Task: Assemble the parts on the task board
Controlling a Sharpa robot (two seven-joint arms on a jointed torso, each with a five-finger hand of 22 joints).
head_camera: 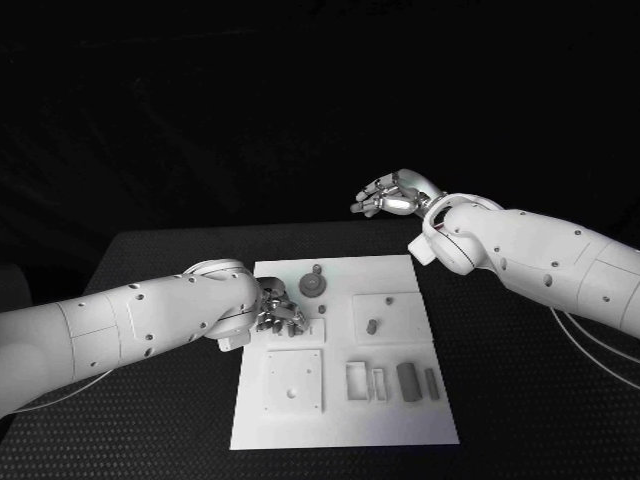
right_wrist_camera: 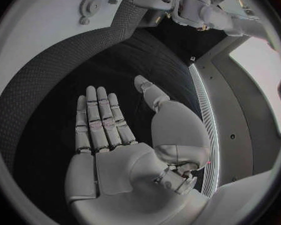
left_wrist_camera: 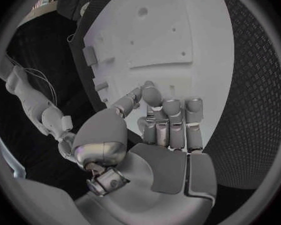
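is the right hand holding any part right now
No, the right hand is open with its fingers stretched out flat and nothing between them, raised beyond the black table's far edge.

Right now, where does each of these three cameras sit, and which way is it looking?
Head view: on the robot's head, looking down at the task board; both white arms show, left hand at the board's edge, right hand raised beyond it.
Left wrist view: behind the left hand, facing the board.
Right wrist view: behind the right hand, fingers stretched out past the black table's edge.
All three share the board.
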